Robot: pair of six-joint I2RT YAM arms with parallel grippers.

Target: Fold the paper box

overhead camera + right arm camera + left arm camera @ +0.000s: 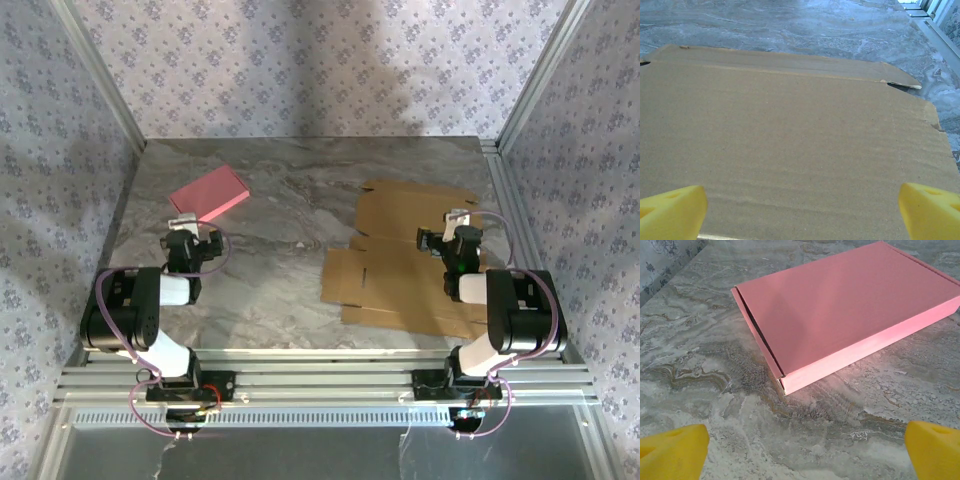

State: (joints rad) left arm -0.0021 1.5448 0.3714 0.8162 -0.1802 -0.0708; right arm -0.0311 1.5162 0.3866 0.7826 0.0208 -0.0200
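Observation:
The paper box (400, 258) is a flat, unfolded brown cardboard sheet with creased flaps, lying on the right half of the marble table. My right gripper (458, 216) hovers above its right portion, open; in the right wrist view the cardboard (790, 140) spreads under my right gripper (802, 212), whose yellow fingertips (672, 210) stand wide apart with nothing between them. My left gripper (182, 221) is at the table's left, open and empty, and the left wrist view has my left gripper (805, 452) over bare marble.
A pink flat closed box (209, 193) lies at the back left, just beyond the left gripper; it also lies ahead as the pink box (850, 305) in the left wrist view. Metal frame posts (500, 200) and patterned walls border the marble table (290, 230).

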